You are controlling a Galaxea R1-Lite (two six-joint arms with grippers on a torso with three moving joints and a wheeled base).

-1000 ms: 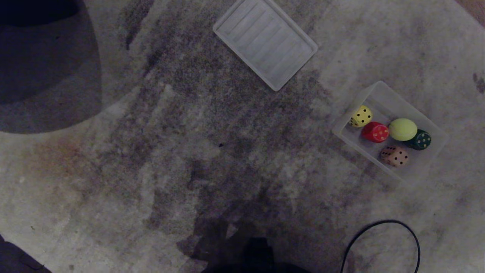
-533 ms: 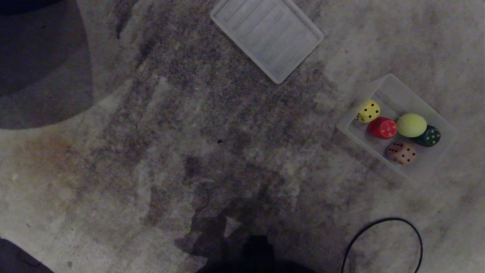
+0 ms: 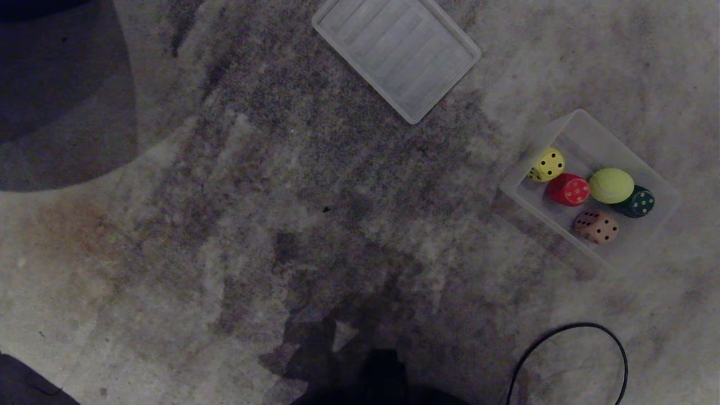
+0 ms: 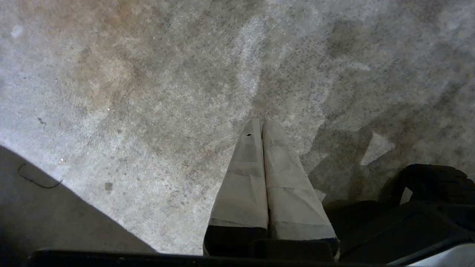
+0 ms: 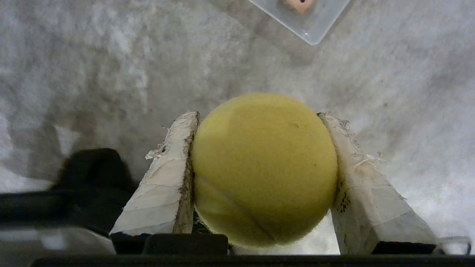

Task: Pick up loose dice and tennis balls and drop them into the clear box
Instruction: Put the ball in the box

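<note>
The clear box (image 3: 517, 188) sits on the carpet at the right in the head view. Inside it lie a yellow die (image 3: 548, 164), a red die (image 3: 569, 189), a dark green die (image 3: 638, 202), a pinkish-brown die (image 3: 596, 226) and a tennis ball (image 3: 611, 185). My right gripper (image 5: 259, 122) is shut on a second tennis ball (image 5: 263, 168), held above the carpet; a corner of the clear box (image 5: 310, 29) with the pinkish-brown die (image 5: 298, 4) shows beyond it. My left gripper (image 4: 261, 124) is shut and empty over bare carpet. Neither arm shows in the head view.
A flat ribbed translucent panel (image 3: 396, 53) lies at the top centre. A black cable loop (image 3: 568, 351) curls on the carpet at the lower right. A dark rounded shape (image 3: 56, 84) fills the upper left corner. My own dark base (image 3: 377, 382) sits at the bottom edge.
The whole head view shifted: box and panel slid slightly up and right in the picture, then held still over the last half second. The contents of the box kept their places.
</note>
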